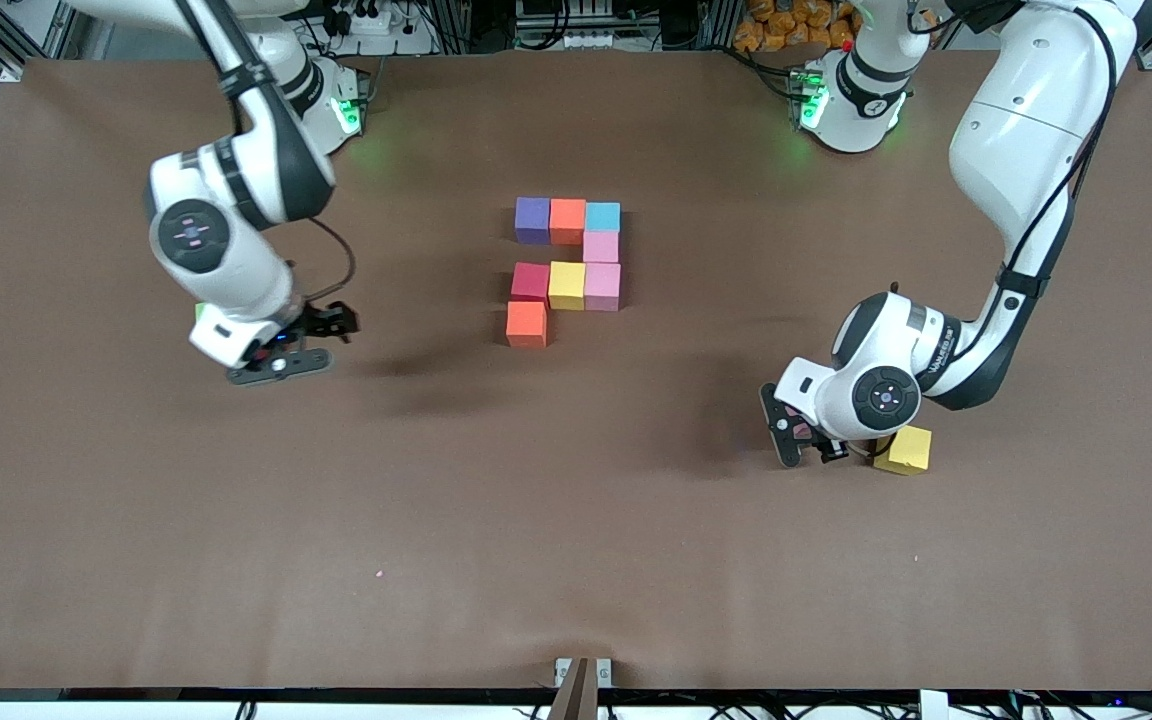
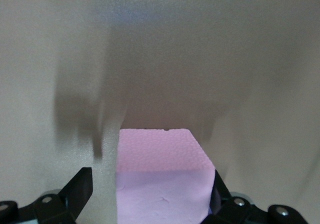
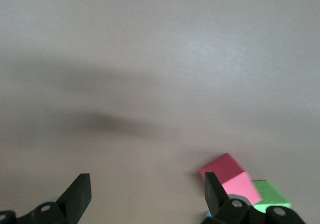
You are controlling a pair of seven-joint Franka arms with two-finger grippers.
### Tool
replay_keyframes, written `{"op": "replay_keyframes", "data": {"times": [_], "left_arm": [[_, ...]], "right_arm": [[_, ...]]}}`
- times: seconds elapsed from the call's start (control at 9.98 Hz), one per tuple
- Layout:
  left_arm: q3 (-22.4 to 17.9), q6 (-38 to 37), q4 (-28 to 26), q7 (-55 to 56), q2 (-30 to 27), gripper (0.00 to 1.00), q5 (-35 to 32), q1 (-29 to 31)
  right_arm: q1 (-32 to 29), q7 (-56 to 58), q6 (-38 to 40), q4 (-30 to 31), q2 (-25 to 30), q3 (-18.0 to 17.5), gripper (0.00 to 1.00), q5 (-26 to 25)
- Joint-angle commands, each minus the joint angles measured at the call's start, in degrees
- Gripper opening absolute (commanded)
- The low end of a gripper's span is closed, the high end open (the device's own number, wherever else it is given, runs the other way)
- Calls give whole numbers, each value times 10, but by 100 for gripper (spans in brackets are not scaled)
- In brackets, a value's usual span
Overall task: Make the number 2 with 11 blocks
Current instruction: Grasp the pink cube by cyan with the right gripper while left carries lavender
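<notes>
A brown table [image 1: 576, 560] fills the front view. In the right wrist view, 1 green cube [image 3: 270, 194] rests on it, just beside a red one.

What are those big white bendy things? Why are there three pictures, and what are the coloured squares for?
The white things are two robot arms. Each ends in a gripper with two fingers. The big picture comes from a camera high up that faces the robots across the brown table. The two small pictures come from cameras on the arms' wrists, looking past the fingers.

In the middle of the table eight foam cubes sit pushed together. They are the start of a number 2.

The left gripper is low at its own end of the table, beside a loose yellow cube. Its wrist picture shows a pink cube between its open fingers, with a gap on one side, so it is not squeezed.

The right gripper is open too and holds nothing. Its camera sees a red cube and a green cube close by.
</notes>
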State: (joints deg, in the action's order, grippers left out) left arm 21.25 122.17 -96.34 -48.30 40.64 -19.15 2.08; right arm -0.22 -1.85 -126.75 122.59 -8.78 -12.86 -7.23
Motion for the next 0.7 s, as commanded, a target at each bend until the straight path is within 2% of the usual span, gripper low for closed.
{"op": "replay_keyframes", "data": {"times": [0.0, 0.2, 0.3, 0.4, 0.6], "left_arm": [[2, 12, -2, 12, 0, 95, -27, -1], [3, 12, 1, 13, 0, 55, -27, -1], [3, 12, 3, 17, -1, 41, -27, -1], [3, 12, 7, 31, -1, 33, -23, -2], [22, 9, 39, 112, 3, 28, -19, -15]], "right_arm": [[-61, 101, -93, 83, 22, -6, 100, 7], [-105, 251, -107, 86, 7, -6, 100, 7], [-118, 348, -107, 85, -6, -6, 100, 7], [-130, 417, -111, 84, -24, -6, 100, 8], [-142, 474, -119, 96, -39, -6, 100, 8]]}}
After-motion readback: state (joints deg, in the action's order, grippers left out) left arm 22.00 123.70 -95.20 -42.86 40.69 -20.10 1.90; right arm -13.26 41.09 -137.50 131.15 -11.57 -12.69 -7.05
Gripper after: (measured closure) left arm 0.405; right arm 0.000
